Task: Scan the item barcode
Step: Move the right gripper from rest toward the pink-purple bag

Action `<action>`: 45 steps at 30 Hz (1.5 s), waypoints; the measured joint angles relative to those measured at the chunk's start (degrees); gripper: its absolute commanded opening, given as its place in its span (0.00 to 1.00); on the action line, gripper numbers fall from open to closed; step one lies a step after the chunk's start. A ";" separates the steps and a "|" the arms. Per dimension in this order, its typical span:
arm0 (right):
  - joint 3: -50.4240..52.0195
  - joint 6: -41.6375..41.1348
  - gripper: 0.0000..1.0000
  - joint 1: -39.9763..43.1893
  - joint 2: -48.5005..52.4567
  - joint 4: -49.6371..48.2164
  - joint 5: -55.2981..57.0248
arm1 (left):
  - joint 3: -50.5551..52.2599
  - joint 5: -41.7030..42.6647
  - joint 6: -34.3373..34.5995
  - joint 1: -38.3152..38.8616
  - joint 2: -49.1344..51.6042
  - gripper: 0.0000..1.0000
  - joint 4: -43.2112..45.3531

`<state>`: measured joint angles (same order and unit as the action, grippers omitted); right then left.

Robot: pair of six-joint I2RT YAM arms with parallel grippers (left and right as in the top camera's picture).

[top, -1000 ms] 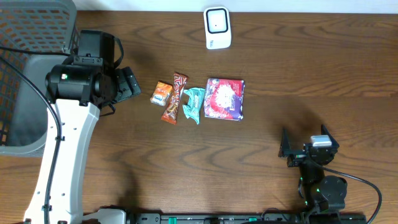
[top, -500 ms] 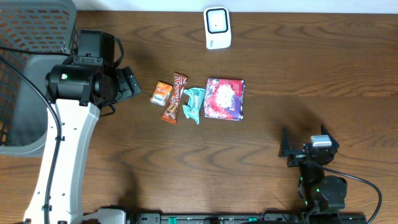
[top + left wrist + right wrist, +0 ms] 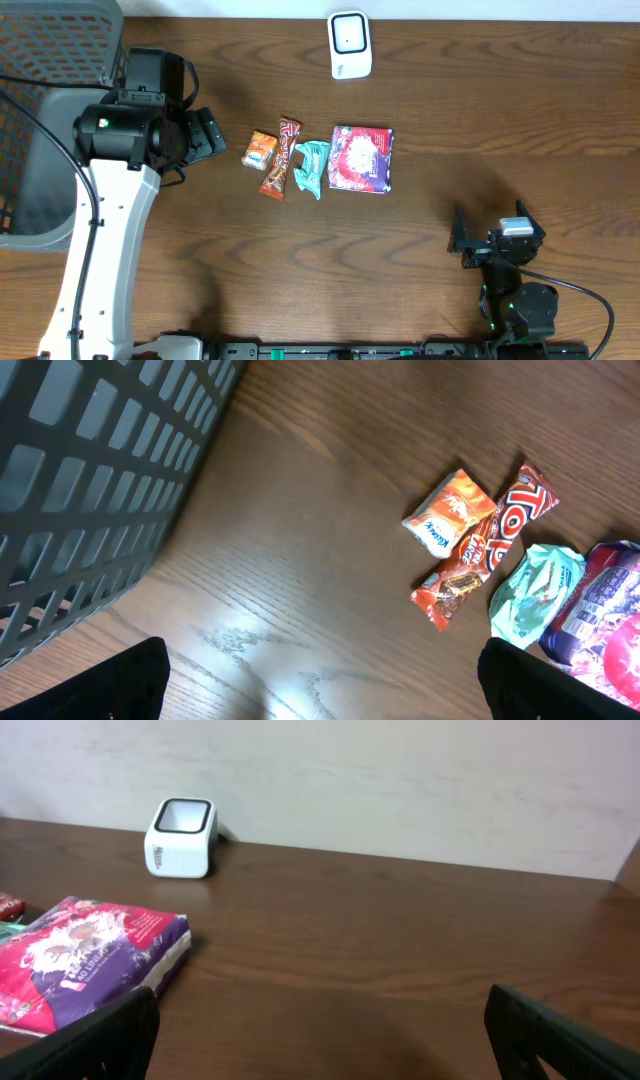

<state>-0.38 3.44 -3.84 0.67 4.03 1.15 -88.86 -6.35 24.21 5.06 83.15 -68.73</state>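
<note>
We see 4 wrapped items in a row near the middle of the table (image 3: 420, 300), somewhat toward the far edge. They are a small orange packet (image 3: 261, 150), a red bar (image 3: 282, 157), a teal packet (image 3: 312, 167) and a purple bag (image 3: 361, 158), each touching or just beside the next. The scanner (image 3: 350, 44) stands at the far edge, straight beyond the purple bag. A grey basket (image 3: 60, 40) fills the far left corner.

Our left hand (image 3: 210, 137) hangs between the basket and the row, its 2 fingers spread wide; the left wrist view shows only bare wood between them. Our right hand (image 3: 490, 225) sits by the near edge toward the right, likewise released and empty, facing the far edge.

The relation that matters is that the row lies toward the right edge from the left hand. The orange packet is the closest piece, near its fingertips, while the right hand is well apart from all 4. We judge the left arm the one to pick.

We cannot tell which item is meant, though the orange packet looks the likely first. Its long axis, like the red bar's, runs roughly from far edge to near edge with a slight tilt, so a grasp across the short width suits it. We can make out no barcode on any upper face, so we expect the item will need turning toward the scanner.
</note>
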 measured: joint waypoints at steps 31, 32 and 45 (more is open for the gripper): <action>0.02 -8.44 0.99 0.00 0.02 -6.58 -9.97 | 0.02 -0.02 0.00 0.00 0.00 0.98 -0.02; 0.02 -10.69 0.99 0.00 0.02 -7.93 -12.94 | 0.00 -0.02 0.00 0.00 0.00 0.98 -0.02; -3.32 -26.05 0.99 0.00 1.07 -35.32 -20.28 | 0.07 -0.02 0.00 0.00 0.00 0.98 -0.04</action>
<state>-3.70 -22.61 -3.84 1.74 -31.29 -19.14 -88.79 -6.37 24.21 5.06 83.15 -68.77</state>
